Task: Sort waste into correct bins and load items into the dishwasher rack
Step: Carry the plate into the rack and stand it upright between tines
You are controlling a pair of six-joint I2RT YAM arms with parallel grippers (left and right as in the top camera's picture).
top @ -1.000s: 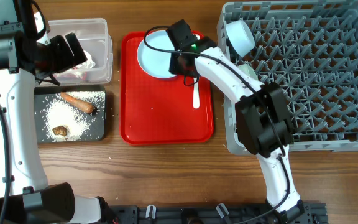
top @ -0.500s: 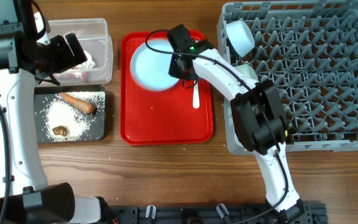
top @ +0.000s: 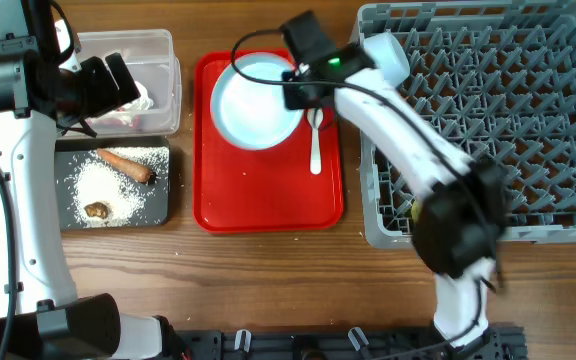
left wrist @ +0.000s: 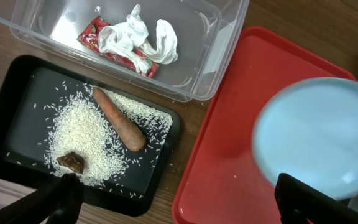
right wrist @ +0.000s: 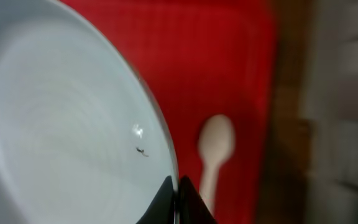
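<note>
My right gripper [top: 293, 88] is shut on the rim of the pale blue plate [top: 255, 103] and holds it above the red tray [top: 268, 195]; the wrist view shows the fingers [right wrist: 176, 190] pinching the plate [right wrist: 61, 124]. The white spoon [top: 315, 140] lies on the tray beside it and also shows in the right wrist view [right wrist: 215, 149]. My left gripper [left wrist: 179, 199] is open and empty, high above the bins. The clear tub [left wrist: 185, 68] holds the wrapper [left wrist: 104, 43] and tissue [left wrist: 138, 34]. The black bin [top: 163, 205] holds the carrot [top: 126, 165], rice [top: 108, 185] and brown lump [top: 95, 210]. A bowl [top: 385, 58] stands in the grey rack [top: 508, 130].
The red tray lies between the bins and the rack. The rack fills the right side of the table. Bare wood runs along the front edge [top: 268, 280].
My right gripper has lifted the plate and swung back toward the rack side; the plate looks larger and blurred. The left arm has not moved.
</note>
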